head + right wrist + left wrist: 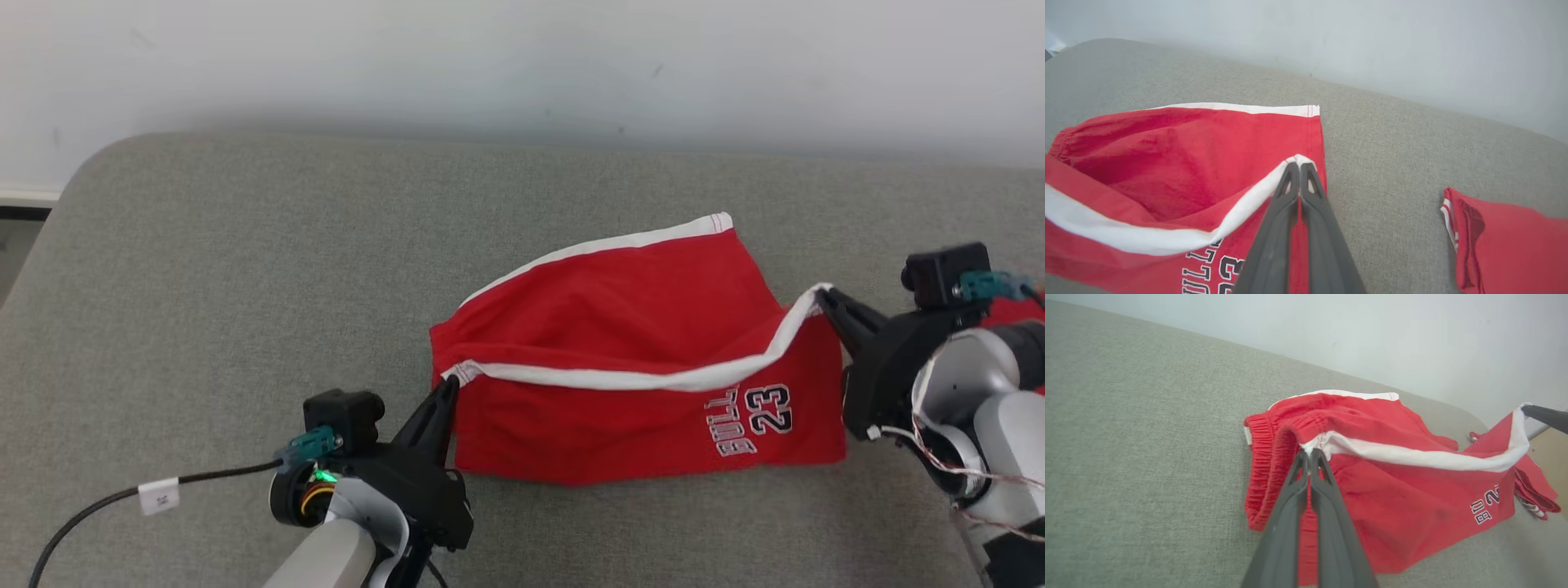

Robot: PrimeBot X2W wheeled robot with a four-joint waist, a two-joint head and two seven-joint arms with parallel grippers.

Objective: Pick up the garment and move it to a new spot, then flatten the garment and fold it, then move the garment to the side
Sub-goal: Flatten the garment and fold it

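Head view: the red cotton shorts with white trim (pixel 637 359) lie mid-way across the grey woven-fabric surface (pixel 245 286), top layer lifted. The left gripper (pixel 449 385) is pinched tight on the waistband corner, and the right gripper (pixel 823 296) is clamped on the trim's hem corner. There's plenty of bare grey to the left. Left wrist view: it's a thin pinch on the seam, so a hard pull could slip it. Right wrist view: a second folded red garment (pixel 1515 241) sits nearby, and swinging that way risks dragging it. The white wall hems in the far edge.
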